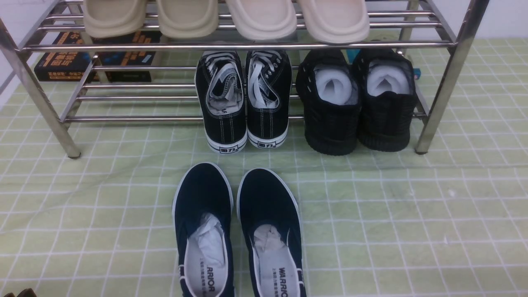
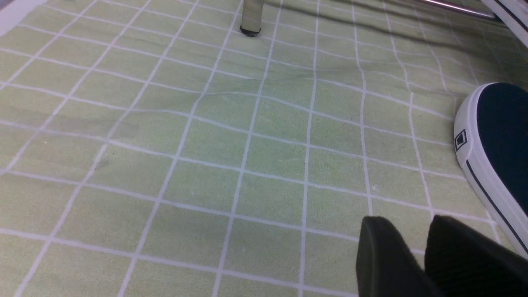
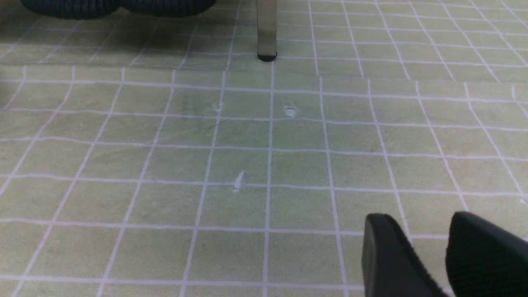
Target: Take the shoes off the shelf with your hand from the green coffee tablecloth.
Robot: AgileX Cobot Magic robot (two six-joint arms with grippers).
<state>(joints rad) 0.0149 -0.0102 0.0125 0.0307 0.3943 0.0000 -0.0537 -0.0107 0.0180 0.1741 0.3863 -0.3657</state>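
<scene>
The all-black knit shoes (image 1: 357,99), stuffed with white paper, sit heels toward me at the right end of the lower tier of the steel shelf (image 1: 247,44). Their ribbed soles show in the right wrist view (image 3: 115,8), next to a shelf leg (image 3: 267,29). The shelf stands on the green checked tablecloth (image 1: 412,214). Only a tip of my left gripper shows in the front view. My left gripper (image 2: 412,227) hovers low over bare cloth, fingers close together and empty. My right gripper (image 3: 420,222) is the same, well short of the shoes.
Black canvas lace-ups with white soles (image 1: 243,103) sit left of the knit pair. Navy slip-ons (image 1: 239,231) lie on the cloth in front; one toe is by my left gripper (image 2: 499,144). Beige slippers (image 1: 222,18) fill the top tier. Books (image 1: 66,62) lie behind.
</scene>
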